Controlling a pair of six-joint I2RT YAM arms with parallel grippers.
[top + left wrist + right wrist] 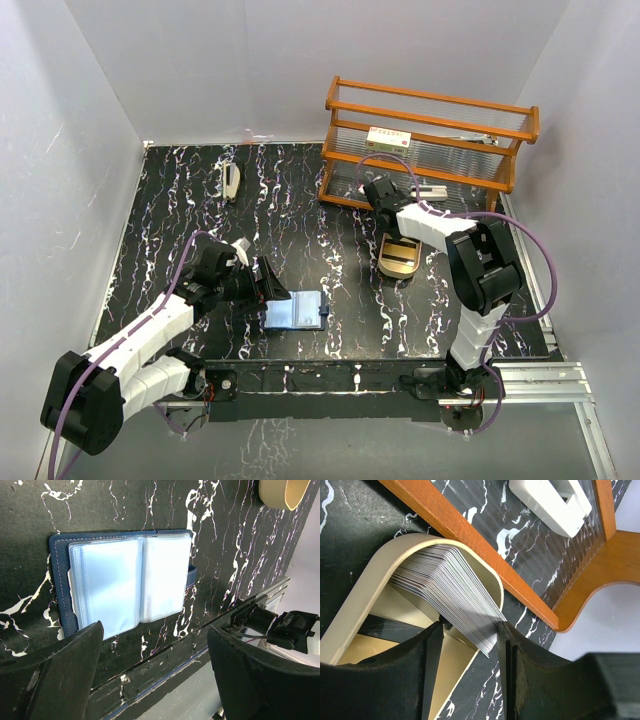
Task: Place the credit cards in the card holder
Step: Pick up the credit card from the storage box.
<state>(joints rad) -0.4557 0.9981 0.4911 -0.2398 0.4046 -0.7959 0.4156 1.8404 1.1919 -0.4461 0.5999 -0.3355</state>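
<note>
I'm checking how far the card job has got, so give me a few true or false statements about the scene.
1. The card holder lies open on the table. True.
2. The left fingers hold a card. False: nothing is between them.
3. The credit cards sit stacked in the gold tray. True.
4. The right fingers hover over the card holder. False: they straddle the stack in the tray.
5. The wooden rack stands at the table's near edge. False: it is at the back right.
</note>
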